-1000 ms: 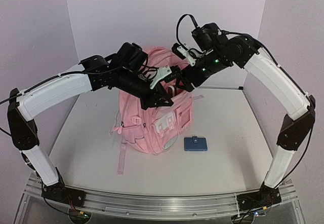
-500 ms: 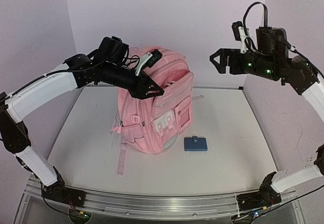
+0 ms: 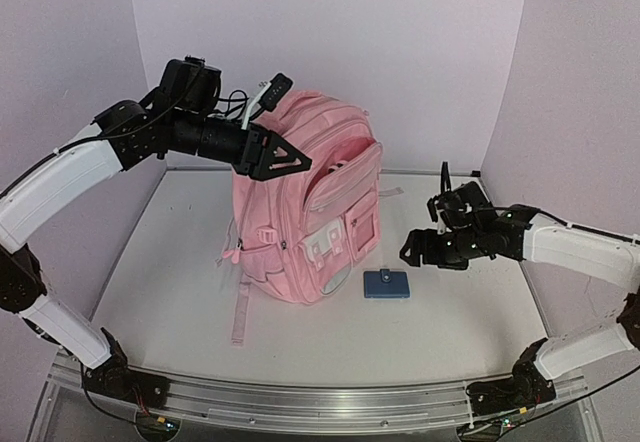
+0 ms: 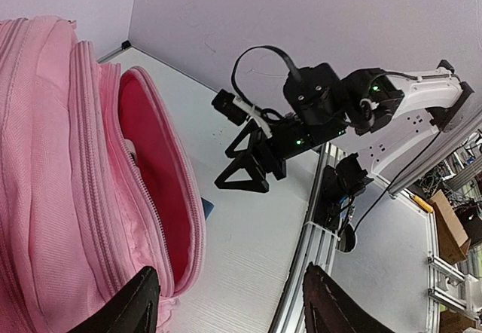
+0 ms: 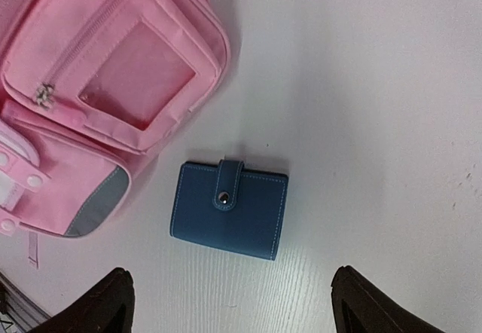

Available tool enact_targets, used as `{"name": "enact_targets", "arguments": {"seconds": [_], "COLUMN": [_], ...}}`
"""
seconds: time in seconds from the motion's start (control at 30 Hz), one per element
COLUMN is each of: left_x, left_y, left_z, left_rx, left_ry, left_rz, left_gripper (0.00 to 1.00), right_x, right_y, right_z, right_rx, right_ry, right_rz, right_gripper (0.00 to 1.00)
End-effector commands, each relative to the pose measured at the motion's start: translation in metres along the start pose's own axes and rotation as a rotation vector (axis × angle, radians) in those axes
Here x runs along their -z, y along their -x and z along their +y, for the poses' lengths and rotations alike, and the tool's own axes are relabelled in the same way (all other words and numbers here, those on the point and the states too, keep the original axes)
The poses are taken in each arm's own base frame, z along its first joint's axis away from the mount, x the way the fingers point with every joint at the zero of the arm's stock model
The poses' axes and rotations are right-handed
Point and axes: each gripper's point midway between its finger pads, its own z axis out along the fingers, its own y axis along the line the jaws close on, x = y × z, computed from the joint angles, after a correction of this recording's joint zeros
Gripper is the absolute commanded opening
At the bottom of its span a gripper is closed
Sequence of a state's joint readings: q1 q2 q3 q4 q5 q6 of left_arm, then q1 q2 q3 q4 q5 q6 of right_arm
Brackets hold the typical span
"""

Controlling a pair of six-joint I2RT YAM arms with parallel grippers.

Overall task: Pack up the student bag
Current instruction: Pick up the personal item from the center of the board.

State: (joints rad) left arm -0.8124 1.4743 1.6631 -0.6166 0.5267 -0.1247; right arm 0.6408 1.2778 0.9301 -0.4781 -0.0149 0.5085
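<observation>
Top: bag [image 3: 300, 212] mid-desk [image 3: 180, 292], upright, long axis near vertical, front pockets facing wallet [image 3: 387, 284]. Left gripper [image 3: 295, 157] at bag's top, right gripper [image 3: 413, 250] right of wallet.
Left wrist: jaws apart beside gaping compartment; I'd keep that mouth wide.
Right wrist: jaws apart, empty, wallet centred ahead; descend square, pinch firmly.

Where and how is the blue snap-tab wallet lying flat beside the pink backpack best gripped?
Pinch across its two long edges, coming straight down. The blue snap-tab wallet lies flat on the white table, so only thin edges offer purchase, and that span is narrower, with bare table either side. The open right gripper hovers above it; a wrist turn seems needed.
</observation>
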Motion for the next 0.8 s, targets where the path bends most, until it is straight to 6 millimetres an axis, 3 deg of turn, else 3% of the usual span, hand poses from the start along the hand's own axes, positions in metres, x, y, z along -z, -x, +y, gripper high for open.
{"name": "enact_targets", "arguments": {"seconds": [0.0,0.23,0.47,0.77], "left_x": [0.01,0.007,0.01,0.011], "left_y": [0.005,0.002,0.002,0.002], "left_z": [-0.012,-0.014,-0.014,-0.015], "left_rx": [0.015,0.03,0.033,0.034], "left_ry": [-0.044,-0.074,-0.079,-0.08], "left_rz": [-0.029,-0.02,-0.022,-0.021], "left_gripper": [0.67,0.7,0.72,0.74], "right_x": [-0.029,-0.068,-0.092,-0.11], "right_y": [-0.019,-0.042,-0.042,-0.065], "right_z": [0.005,-0.008,-0.013,-0.04], "right_rx": [-0.108,-0.138,-0.158,-0.186], "right_ry": [0.089,0.131,0.159,0.076], "right_rz": [0.037,0.107,0.115,0.167], "right_gripper": [0.85,0.68,0.49,0.46]}}
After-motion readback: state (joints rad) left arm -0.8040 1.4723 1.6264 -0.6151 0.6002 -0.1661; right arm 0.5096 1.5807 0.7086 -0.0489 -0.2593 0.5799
